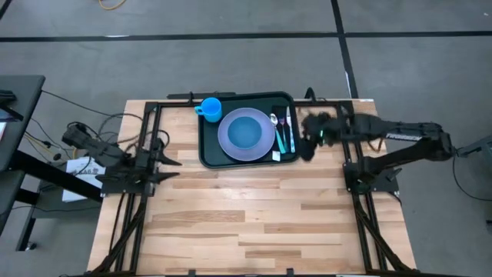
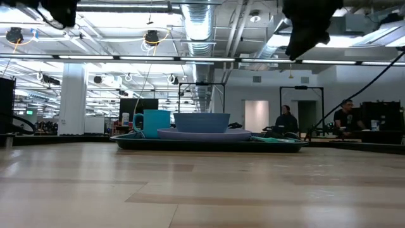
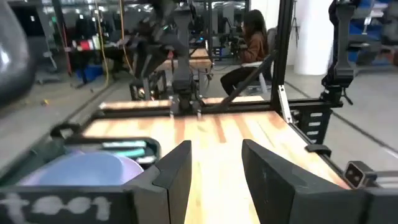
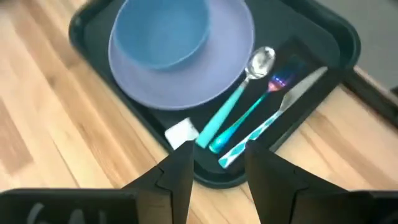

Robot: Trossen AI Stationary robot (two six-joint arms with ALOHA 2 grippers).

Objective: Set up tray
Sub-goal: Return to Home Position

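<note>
**A:** Where did we log the tray?

**B:** We found the tray (image 1: 209, 158) lying flat against the worktop (image 1: 254, 223) edge that shows uppermost in the high view, between the two arms. It carried a lavender plate (image 1: 227, 143) with a blue bowl (image 1: 246, 131) on it. A blue mug (image 1: 211, 108) stood in the tray's corner beside the plate.

**A:** Cutlery?

**B:** To the plate's right we counted a teal-handled spoon (image 4: 230, 102), a blue fork (image 4: 245, 113) and a white patterned knife (image 4: 272, 117). They lay side by side in that order. A small white piece (image 4: 181, 132) lay near the handle ends.

**A:** Hands?

**B:** We saw the right hand (image 4: 219, 155) just beside the tray's right rim. The low view showed it raised above the tray, and its fingers were parted and held nothing. We noted the left hand (image 3: 216, 155) at the worktop's left edge, well apart from the tray, fingers likewise parted and empty.
</note>
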